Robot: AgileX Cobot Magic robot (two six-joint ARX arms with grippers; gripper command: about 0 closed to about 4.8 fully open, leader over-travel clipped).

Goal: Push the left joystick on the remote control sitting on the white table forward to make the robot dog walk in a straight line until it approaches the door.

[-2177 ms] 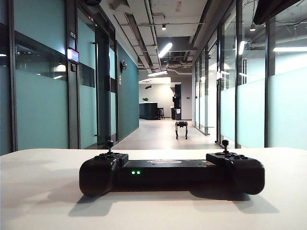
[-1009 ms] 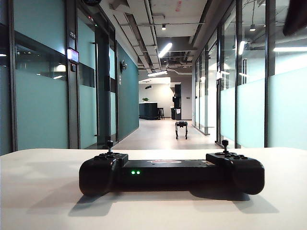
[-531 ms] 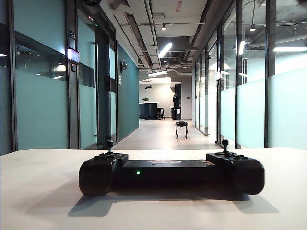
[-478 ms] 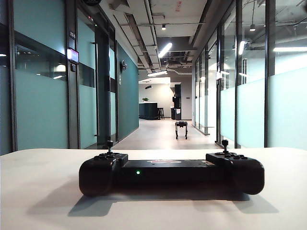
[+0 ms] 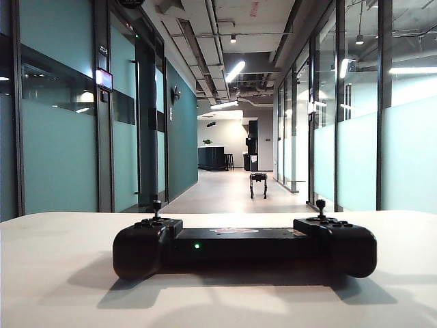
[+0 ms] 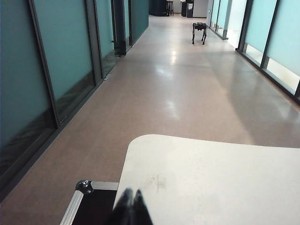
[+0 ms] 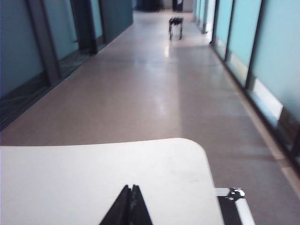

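The remote control (image 5: 244,247) lies on the white table (image 5: 61,273), with the left joystick (image 5: 156,205) on its left handle. The robot dog (image 5: 258,184) stands far behind, down the corridor, right of centre.

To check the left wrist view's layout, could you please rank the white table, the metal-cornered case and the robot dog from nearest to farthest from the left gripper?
From the left gripper, fingers shut:
1. white table, directly beneath.
2. metal-cornered case, beside the table edge; nearly as close.
3. robot dog, far down the corridor.
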